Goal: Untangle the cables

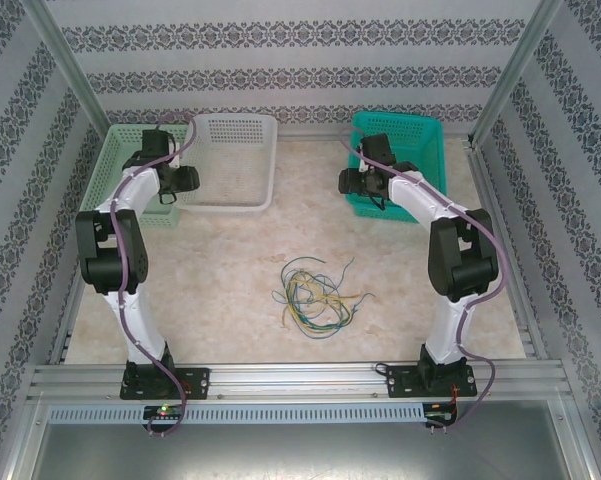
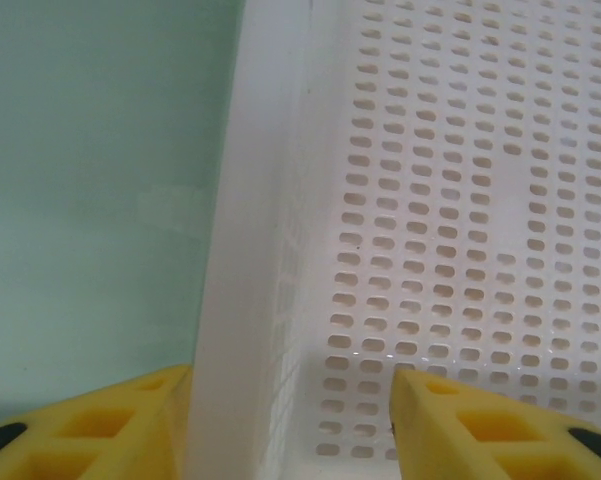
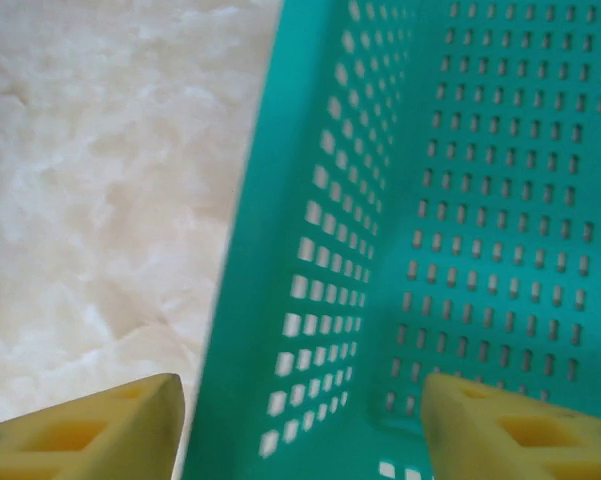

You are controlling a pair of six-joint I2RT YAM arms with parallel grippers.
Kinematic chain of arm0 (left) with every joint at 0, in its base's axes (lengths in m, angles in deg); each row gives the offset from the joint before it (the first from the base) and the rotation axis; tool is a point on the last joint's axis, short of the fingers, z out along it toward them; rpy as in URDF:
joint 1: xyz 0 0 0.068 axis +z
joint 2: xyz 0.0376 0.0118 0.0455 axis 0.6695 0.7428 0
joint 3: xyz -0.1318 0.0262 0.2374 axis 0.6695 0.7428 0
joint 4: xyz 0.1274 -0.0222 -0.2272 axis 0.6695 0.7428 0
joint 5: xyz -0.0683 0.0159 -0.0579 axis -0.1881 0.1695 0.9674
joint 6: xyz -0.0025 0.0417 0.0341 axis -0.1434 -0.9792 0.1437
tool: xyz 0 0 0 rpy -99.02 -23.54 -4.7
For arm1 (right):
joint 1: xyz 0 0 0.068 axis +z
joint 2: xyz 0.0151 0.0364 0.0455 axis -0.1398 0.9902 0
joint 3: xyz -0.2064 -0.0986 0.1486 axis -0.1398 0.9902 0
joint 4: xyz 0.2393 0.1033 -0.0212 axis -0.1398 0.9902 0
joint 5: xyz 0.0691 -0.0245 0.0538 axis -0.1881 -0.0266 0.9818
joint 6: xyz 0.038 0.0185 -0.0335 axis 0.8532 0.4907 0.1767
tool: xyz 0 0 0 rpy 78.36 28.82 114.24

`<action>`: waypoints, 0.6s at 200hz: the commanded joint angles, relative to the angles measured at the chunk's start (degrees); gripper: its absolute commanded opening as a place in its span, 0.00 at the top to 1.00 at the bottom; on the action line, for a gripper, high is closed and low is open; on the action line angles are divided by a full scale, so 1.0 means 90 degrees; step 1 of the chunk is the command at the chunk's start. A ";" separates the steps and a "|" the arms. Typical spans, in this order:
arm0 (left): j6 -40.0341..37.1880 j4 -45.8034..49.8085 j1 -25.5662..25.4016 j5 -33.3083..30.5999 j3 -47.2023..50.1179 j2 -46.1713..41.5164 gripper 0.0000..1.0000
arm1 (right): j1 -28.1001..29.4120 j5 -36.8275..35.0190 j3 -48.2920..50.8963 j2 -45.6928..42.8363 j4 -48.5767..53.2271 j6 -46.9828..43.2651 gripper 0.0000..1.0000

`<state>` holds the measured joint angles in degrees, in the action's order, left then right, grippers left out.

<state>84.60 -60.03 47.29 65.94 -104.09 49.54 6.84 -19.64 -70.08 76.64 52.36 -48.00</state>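
The cables [image 1: 315, 296] lie in a loose tangle of thin yellow, blue and green strands on the table's middle, between the two arms. My left gripper [image 1: 188, 181] is far from them at the back left, open, its yellow fingers [image 2: 480, 425] straddling the rim of the white basket [image 2: 440, 200]. At the back right my right gripper [image 1: 348, 182] is open too, its fingers [image 3: 510, 430] standing either side of the teal basket's [image 3: 480, 200] left wall. Nothing is held by either gripper.
A pale green basket [image 1: 110, 170] sits left of the white basket [image 1: 235, 160], and the teal basket [image 1: 405, 160] stands at the back right. Patterned walls and metal posts enclose the marbled table [image 1: 230, 260]. An aluminium rail [image 1: 300, 380] runs along the near edge.
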 commanded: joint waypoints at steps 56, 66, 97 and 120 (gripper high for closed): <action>0.0421 -0.0344 -0.1074 0.0181 0.0290 -0.0179 0.49 | 0.0076 0.0031 -0.0053 0.0098 0.0312 -0.0239 0.70; 0.0373 -0.0311 -0.1231 0.0110 0.0231 -0.0128 0.49 | 0.0086 0.0111 -0.0037 0.0101 0.0295 -0.0202 0.72; 0.0303 -0.0302 -0.1561 0.0147 0.0169 -0.0038 0.49 | 0.0199 0.0231 -0.0069 0.0101 0.0189 -0.0291 0.78; 0.0293 -0.0386 -0.1663 0.0044 0.0345 -0.0119 0.50 | 0.0263 0.0347 -0.0144 0.0168 0.0202 -0.0326 0.84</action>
<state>87.01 -61.14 33.36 66.99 -102.23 49.13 7.65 -19.44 -70.10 77.01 53.58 -49.90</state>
